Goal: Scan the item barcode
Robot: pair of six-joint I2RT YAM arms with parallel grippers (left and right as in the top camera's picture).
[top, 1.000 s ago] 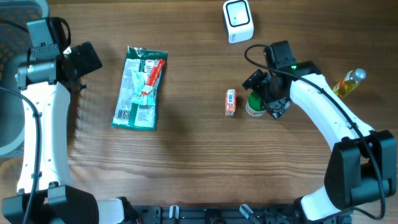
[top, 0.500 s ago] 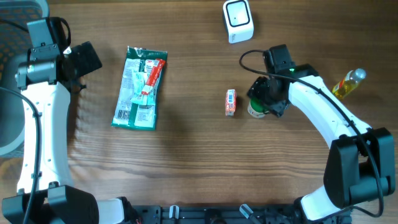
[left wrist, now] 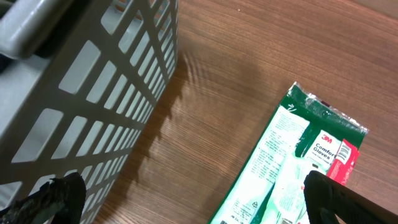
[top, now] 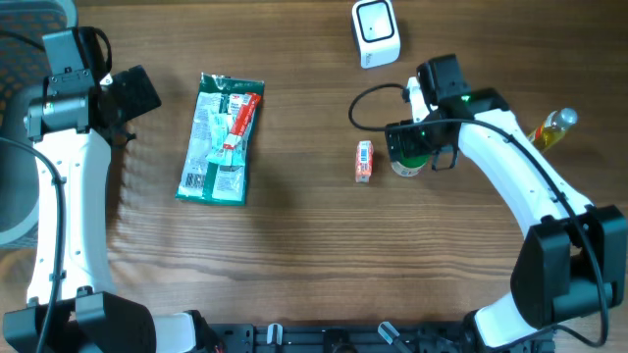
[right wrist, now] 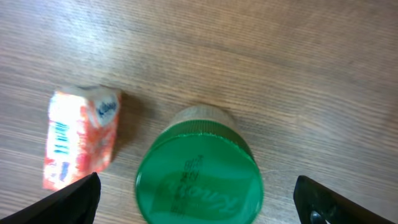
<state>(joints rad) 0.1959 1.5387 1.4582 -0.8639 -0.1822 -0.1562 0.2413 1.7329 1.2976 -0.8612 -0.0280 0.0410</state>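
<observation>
R gripper (right wrist: 196, 203) swung over green-lid jar (right wrist: 198, 171), jaws wide apart; jar label partly hidden. L gripper (left wrist: 199, 202) also wide.

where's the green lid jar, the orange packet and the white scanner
green-lidded jar (right wrist: 198, 171), right wrist view, centre of its lid
orange packet (right wrist: 81, 137), right wrist view, its middle
white scanner (top: 376, 32), overhead view, its top face

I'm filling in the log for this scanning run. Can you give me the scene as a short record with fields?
scanner: white scanner, far side of table
items: green package, orange packet, green-lidded jar, yellow bottle, all apart on the table
left gripper: open, empty, beside grey basket
right gripper: open, over the green-lidded jar, fingers either side, not closed on it
</observation>
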